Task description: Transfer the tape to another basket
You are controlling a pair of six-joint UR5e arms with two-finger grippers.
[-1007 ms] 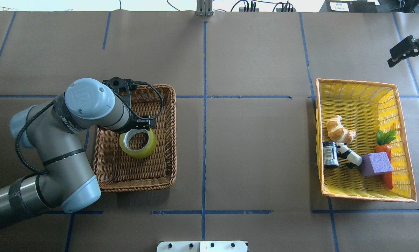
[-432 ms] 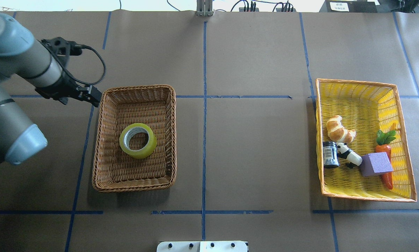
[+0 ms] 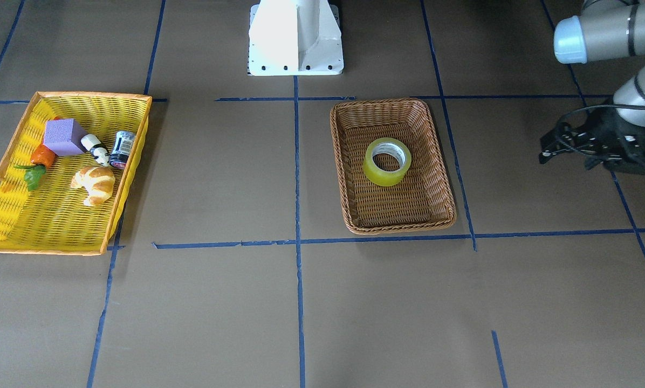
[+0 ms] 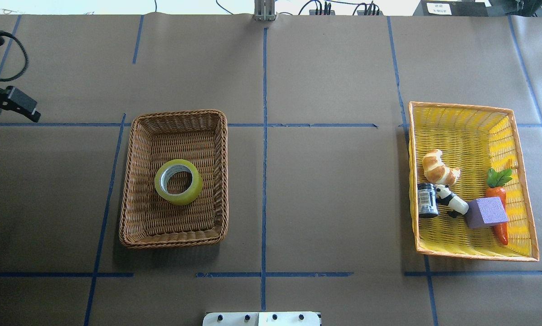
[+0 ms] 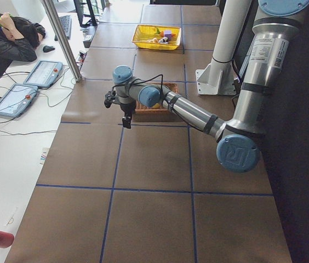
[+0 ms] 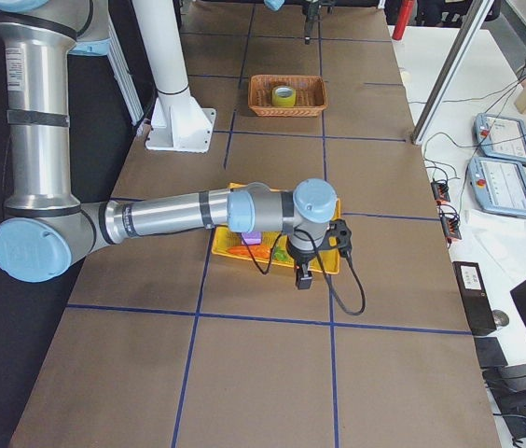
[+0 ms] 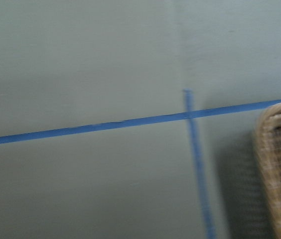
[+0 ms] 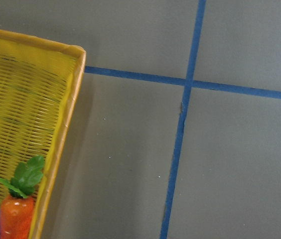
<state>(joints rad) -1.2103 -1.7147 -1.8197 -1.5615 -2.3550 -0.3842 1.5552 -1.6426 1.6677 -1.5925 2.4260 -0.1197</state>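
A table (image 4: 325, 190) covered in brown paper was marked into large squares by blue lines (image 4: 264, 181). A wicker basket (image 4: 224, 172) sat flat on the paper. Well apart from the wicker basket, toward the robot's right, a yellow basket (image 4: 475, 107) also rested on the paper, slightly askew to the lines. A white base (image 3: 295, 37) stood at the robot's edge, nearer the wicker basket.

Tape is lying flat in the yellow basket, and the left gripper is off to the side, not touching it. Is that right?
Not quite. The overhead view shows the tape lying flat in the brown wicker basket, not in the yellow basket. The rest holds: the left gripper is off to the side, not touching it.
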